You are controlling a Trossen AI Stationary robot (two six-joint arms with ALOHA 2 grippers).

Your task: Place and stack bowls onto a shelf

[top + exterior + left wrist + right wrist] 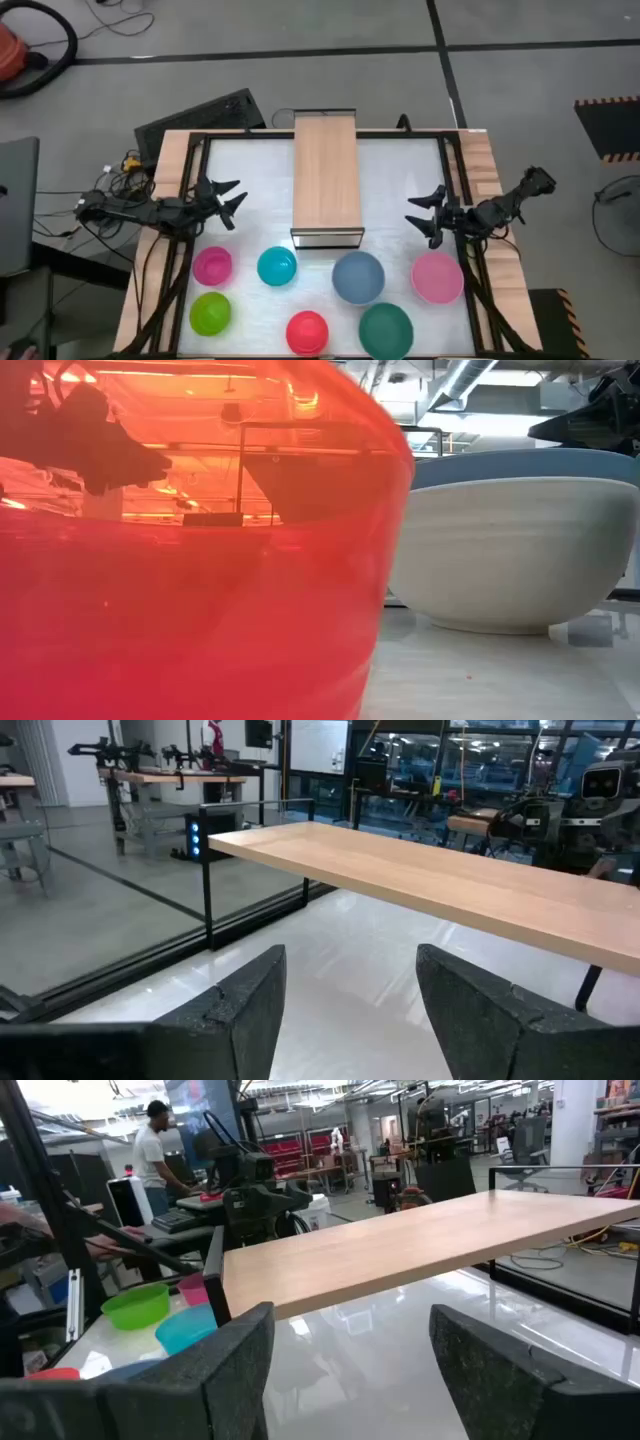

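Note:
The light-wood shelf (326, 178) stands in the table's middle, running far to near, bare on top; it also shows in the left wrist view (450, 880) and right wrist view (420, 1250). Seven bowls rest on their bases near the front edge: magenta-pink (212, 265), cyan (277, 266), lime green (210, 313), red (307, 332), grey-blue (358, 277), pink (437, 277), dark green (386, 329). My left gripper (232, 201) is open and empty, left of the shelf. My right gripper (428, 214) is open and empty, right of the shelf, just beyond the pink bowl.
The red bowl (190, 560) stands right before the low camera and fills most of its view, with a pale-looking larger bowl (510, 550) behind it. A dark frame (200, 150) rims the table. A person (152, 1150) stands in the room beyond.

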